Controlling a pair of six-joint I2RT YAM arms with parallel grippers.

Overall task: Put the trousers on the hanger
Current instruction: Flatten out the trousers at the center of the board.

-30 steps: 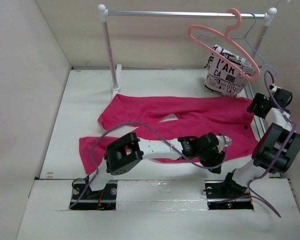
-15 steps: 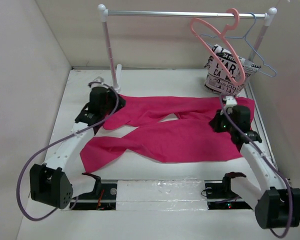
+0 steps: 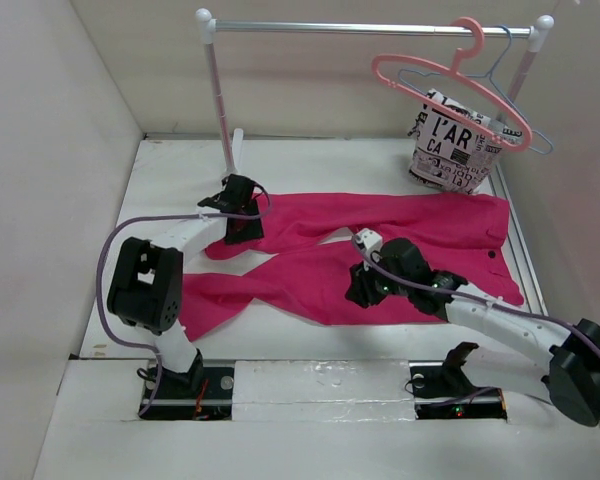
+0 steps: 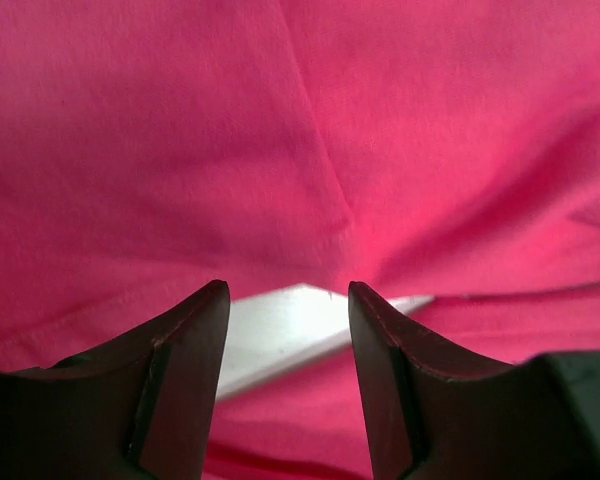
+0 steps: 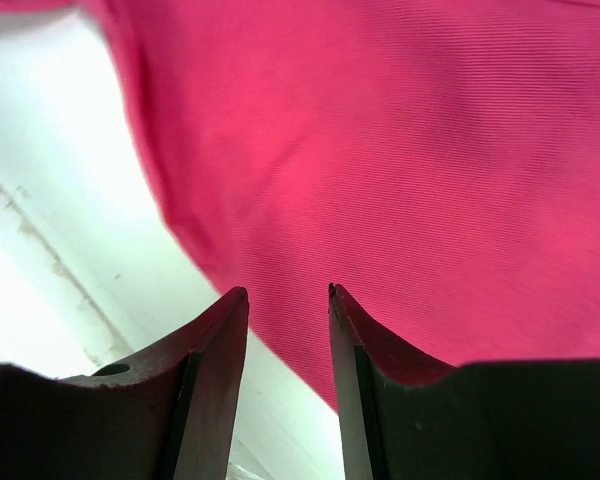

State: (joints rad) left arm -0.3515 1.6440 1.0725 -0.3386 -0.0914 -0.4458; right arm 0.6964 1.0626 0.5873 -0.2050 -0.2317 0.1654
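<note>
The trousers (image 3: 410, 225) lie spread flat on the tabletop (image 3: 170, 180), and the hanger (image 3: 458, 70) hangs on the rail (image 3: 360, 29) behind. The left pincer (image 4: 288, 292) and the right pincer (image 5: 287, 292) both sit just over the fabric with fingers apart, gripping nothing.

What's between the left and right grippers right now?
Only the trousers: in the top view their pink fabric spans from the left gripper to the right gripper; nothing else.
</note>
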